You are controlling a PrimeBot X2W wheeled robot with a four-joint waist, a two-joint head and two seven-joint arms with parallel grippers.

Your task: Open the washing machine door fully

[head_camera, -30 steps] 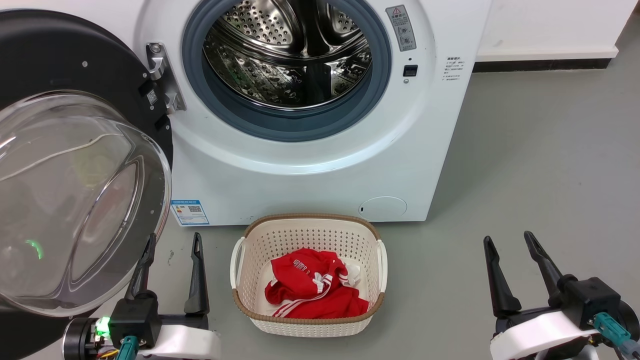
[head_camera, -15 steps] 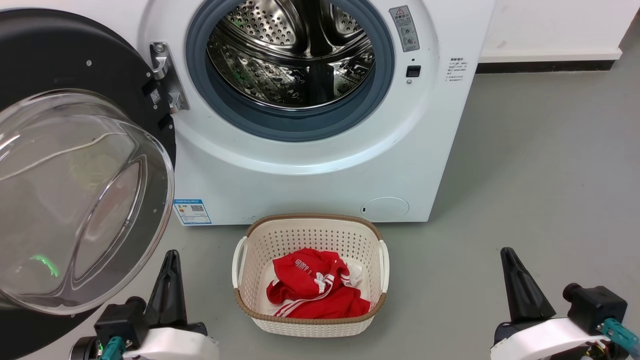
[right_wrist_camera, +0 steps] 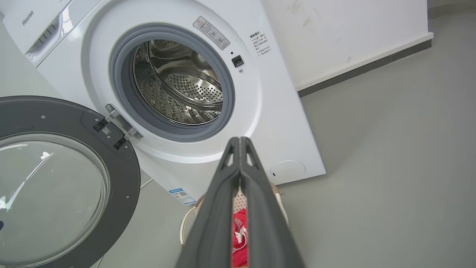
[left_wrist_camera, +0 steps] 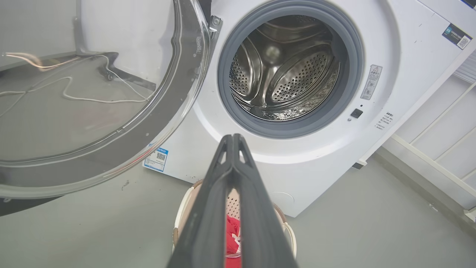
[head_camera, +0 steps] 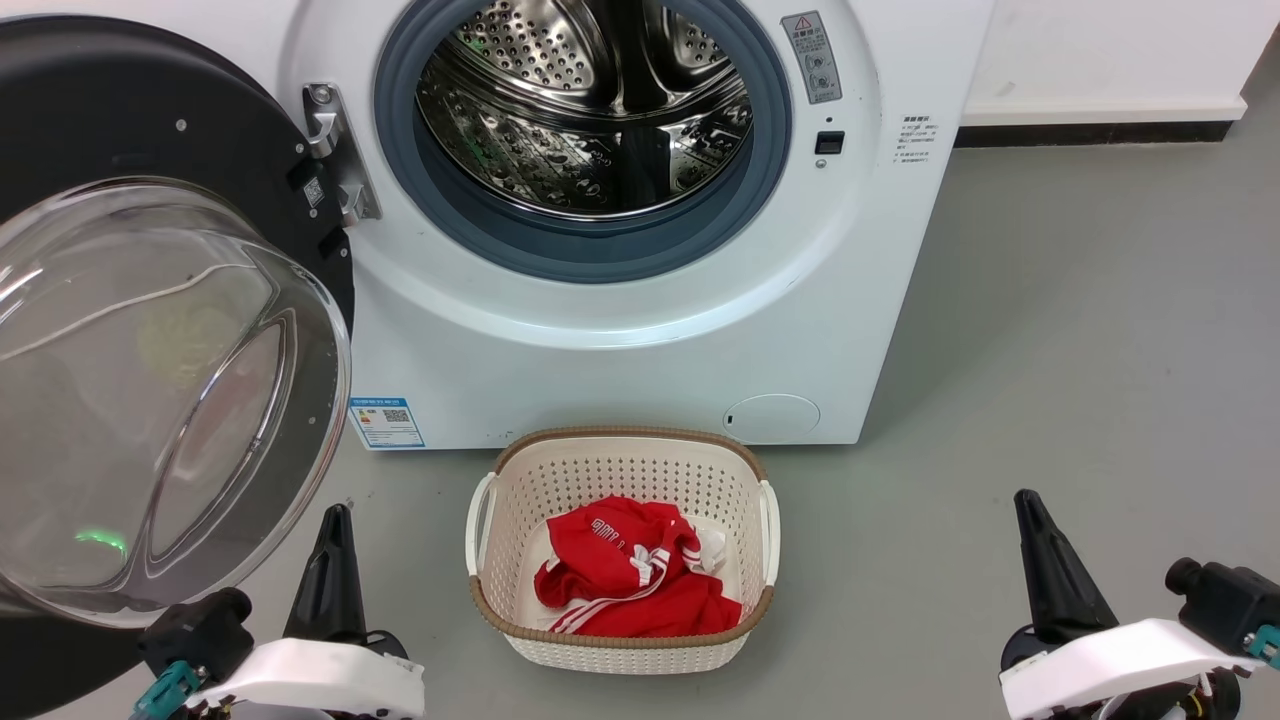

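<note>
1. The left edge of the head view cuts off the washing machine door (head_camera: 160, 380).
2. The top edge cuts off the washing machine (head_camera: 620, 350).
3. The blue label (head_camera: 386, 423) has print too small to read.
4. In the left wrist view, the left tool (left_wrist_camera: 232, 138) hides the middle of the basket (left_wrist_camera: 181, 215).

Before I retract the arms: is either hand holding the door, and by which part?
Nothing is held. Left hand and right hand are shut empty, apart from the door.

Left of washing machine (head_camera: 600, 360): door (head_camera: 150, 350). Before it on floor (head_camera: 1050, 350): basket (head_camera: 620, 470), garment (head_camera: 630, 580) inside.
</note>
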